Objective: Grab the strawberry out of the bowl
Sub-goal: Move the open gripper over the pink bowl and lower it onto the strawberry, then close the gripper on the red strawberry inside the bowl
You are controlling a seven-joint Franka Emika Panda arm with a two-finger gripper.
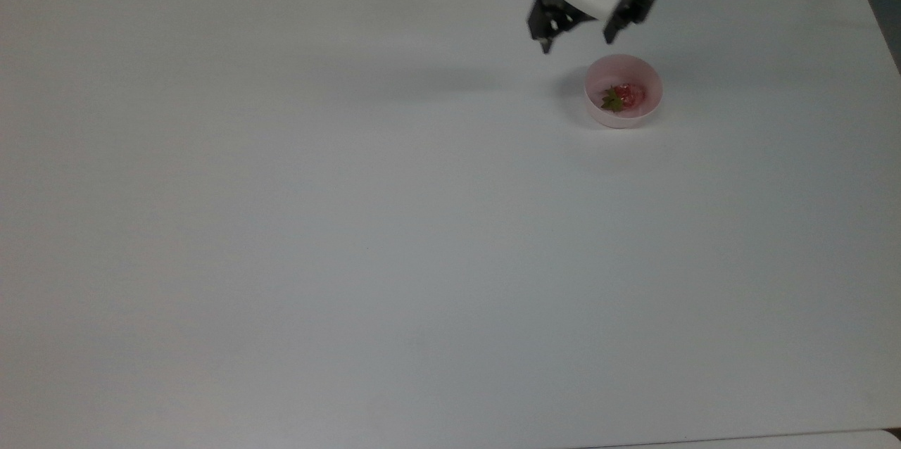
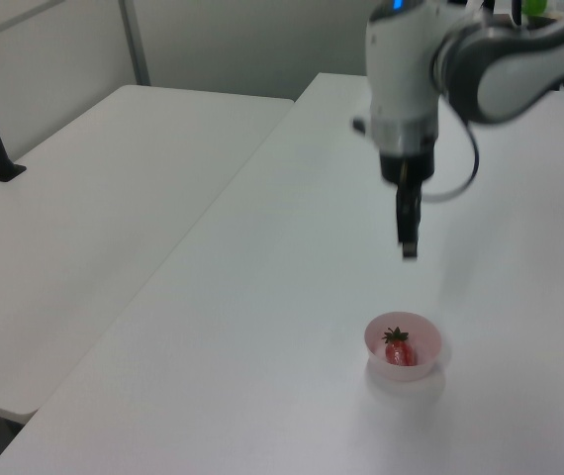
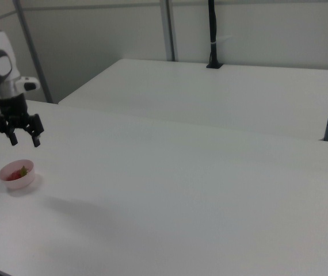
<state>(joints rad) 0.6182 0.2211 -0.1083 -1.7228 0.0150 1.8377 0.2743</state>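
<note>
Strawberry (image 1: pixel 622 96) in bowl (image 1: pixel 647 112), gripper (image 1: pixel 577 41) above, fingers (image 1: pixel 545 44) spread, empty

**Bench status**

White bench (image 1: pixel 352 224), flat matte top. One item sits on it: pink bowl (image 1: pixel 624 115), near the top view's upper-right corner, set in from both edges. Strawberry (image 1: pixel 624 96) lies inside the bowl, not on the bench.

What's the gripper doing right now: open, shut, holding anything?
Gripper: open and empty, jaws spread apart, hanging in the air above the table just short of the bowl. The strawberry lies in the bowl, untouched.
</note>
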